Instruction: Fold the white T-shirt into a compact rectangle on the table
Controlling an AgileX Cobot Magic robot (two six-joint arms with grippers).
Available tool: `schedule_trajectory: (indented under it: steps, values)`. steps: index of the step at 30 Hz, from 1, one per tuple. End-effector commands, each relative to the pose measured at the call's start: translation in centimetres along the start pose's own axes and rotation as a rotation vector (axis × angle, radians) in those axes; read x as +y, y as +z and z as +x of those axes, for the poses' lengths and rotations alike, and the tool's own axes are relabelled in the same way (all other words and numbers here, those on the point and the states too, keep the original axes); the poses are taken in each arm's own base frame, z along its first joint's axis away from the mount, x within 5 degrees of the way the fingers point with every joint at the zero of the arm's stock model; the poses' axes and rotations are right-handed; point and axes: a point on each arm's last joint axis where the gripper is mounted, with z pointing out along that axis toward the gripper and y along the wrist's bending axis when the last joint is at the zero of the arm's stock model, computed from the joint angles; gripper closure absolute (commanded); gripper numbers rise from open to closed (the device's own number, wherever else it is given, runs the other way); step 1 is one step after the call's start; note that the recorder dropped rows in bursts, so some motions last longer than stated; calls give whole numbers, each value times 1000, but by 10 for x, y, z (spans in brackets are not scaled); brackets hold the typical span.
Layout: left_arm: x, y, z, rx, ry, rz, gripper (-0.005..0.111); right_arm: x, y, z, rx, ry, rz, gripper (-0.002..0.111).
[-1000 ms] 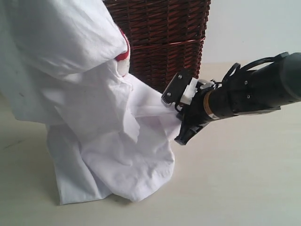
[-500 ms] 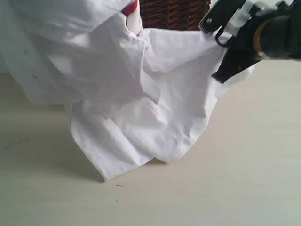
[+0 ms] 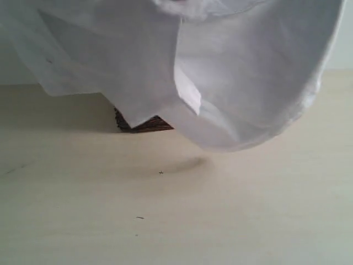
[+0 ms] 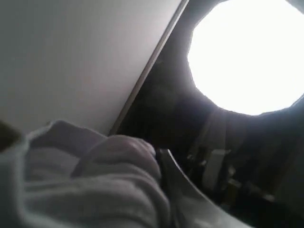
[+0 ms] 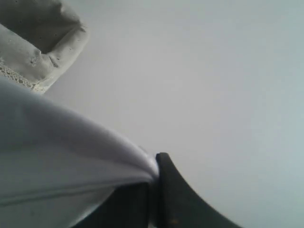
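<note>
The white T-shirt (image 3: 242,72) hangs in the air across the top of the exterior view. Its lowest fold sags just above the table (image 3: 231,221) without touching it and casts a soft shadow. Neither gripper shows in the exterior view. In the left wrist view my left gripper (image 4: 159,159) is shut on a bunched roll of the white T-shirt (image 4: 95,190). My right gripper (image 5: 154,166) is shut on a stretched edge of the white T-shirt (image 5: 57,156), which is pinched against its dark finger (image 5: 175,194). The shirt's letters and neck tag are hidden.
A corner of the dark brown wicker basket (image 3: 140,124) peeks out under the hanging shirt at the back. A pale cloth fold with a lacy edge (image 5: 42,47) shows in the right wrist view. A few tiny dark specks (image 3: 139,217) lie on the table.
The shirt has been lifted off the table and spread wider. The right arm has risen out of the exterior view. The basket is now almost fully covered.
</note>
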Motion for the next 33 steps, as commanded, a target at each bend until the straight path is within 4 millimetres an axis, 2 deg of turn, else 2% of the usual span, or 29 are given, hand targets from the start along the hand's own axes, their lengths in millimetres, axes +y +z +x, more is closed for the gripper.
schedule_trajectory:
  steps: [1, 3, 6, 10, 14, 18, 22, 27, 29, 33]
  values:
    - [4, 8, 27, 240, 80, -80, 107, -3, -18, 4, 33, 22, -74, 108]
    - [10, 12, 43, 272, 29, -70, 107, 2, -20, 6, 60, 20, -142, 108]
    - [26, 9, 79, 385, -50, -107, 107, 16, -19, 17, 179, -31, -271, 108]
    - [50, -8, 136, 459, -261, -157, 107, 32, -24, 25, 262, -75, -451, 108]
    - [62, -27, 167, 479, -390, -210, 107, 42, -43, 29, 306, -102, -664, 108]
    - [64, -38, 193, 504, -484, -233, 107, 55, -67, 42, 385, -182, -825, 108]
    - [64, -47, 215, 528, -564, -248, 107, 73, -95, 66, 465, -344, -1012, 108]
    - [62, -53, 231, 545, -621, -259, 105, 90, -116, 91, 476, -441, -1117, 108]
    - [61, -56, 236, 551, -638, -262, 98, 97, -123, 98, 464, -467, -1170, 108]
    - [60, -58, 240, 556, -656, -266, 75, 111, -133, 112, 475, -459, -1268, 108]
